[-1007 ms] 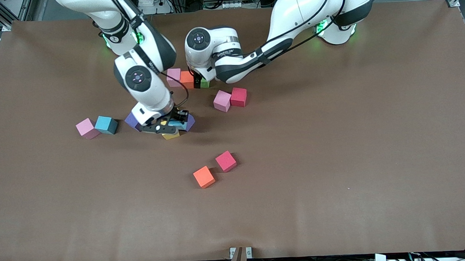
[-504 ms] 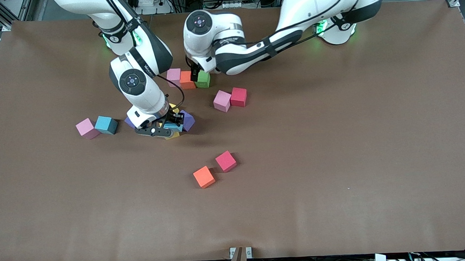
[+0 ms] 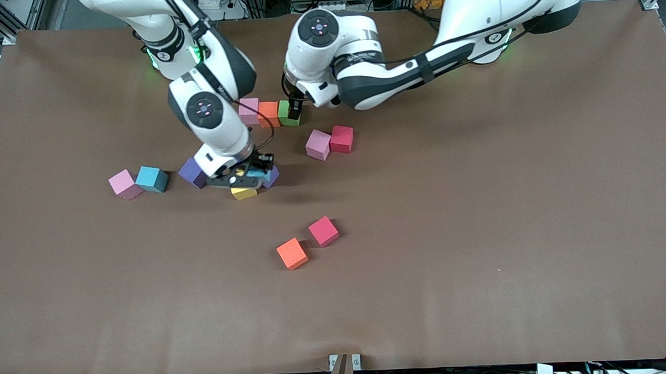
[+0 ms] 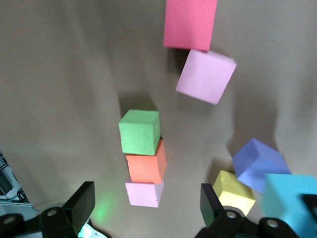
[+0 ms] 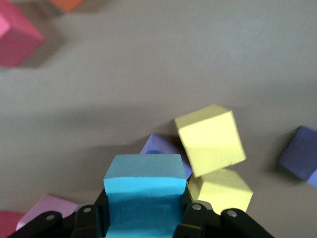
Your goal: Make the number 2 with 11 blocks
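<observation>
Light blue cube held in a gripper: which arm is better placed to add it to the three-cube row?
Right: the right gripper is shut on the light blue cube. The left gripper hangs open and empty over the green cube.

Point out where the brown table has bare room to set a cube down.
Bare: the brown table nearer the camera than the loose orange foam cube, and its whole left-arm end. Crowded: around the right tool, shut on a light blue foam cube over yellow and purple cubes.
</observation>
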Available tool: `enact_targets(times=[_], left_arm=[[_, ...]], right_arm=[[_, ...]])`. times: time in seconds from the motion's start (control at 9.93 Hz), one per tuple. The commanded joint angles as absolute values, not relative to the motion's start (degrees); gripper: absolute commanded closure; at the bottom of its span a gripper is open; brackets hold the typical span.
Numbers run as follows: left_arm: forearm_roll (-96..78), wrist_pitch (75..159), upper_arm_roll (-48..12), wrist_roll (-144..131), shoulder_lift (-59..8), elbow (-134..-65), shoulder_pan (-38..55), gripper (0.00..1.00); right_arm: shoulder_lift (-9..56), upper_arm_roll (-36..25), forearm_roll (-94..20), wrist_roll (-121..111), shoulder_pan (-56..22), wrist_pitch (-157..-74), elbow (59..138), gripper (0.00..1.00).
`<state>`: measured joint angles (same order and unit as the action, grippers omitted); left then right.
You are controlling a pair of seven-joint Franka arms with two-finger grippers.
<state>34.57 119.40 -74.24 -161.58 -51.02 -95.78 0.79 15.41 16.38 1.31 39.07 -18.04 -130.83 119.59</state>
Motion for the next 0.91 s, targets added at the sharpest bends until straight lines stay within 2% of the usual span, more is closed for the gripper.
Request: enact_targets(times=[0.0, 0.4, 0.81], left_arm=[[38.67, 119.18, -75.94, -173.88, -49.22, -99.32, -3.67, 0.06], [38.67, 117.86, -75.76, -161.58, -48.87, -99.58, -10.09, 0.06], [37.79, 117.95, -74.02, -145.78, -50.01, -101.24, -13.01, 0.05]], right_arm=[[14.50, 20.20, 1.32, 40.95, -17.84, -131.57, 122.51, 1.00], [14.50, 21.01, 1.32, 42.98, -17.75, -131.75, 123.22, 1.00], [14.76, 24.42, 0.97, 46.13, -18.02, -137.29, 128.41, 1.00]])
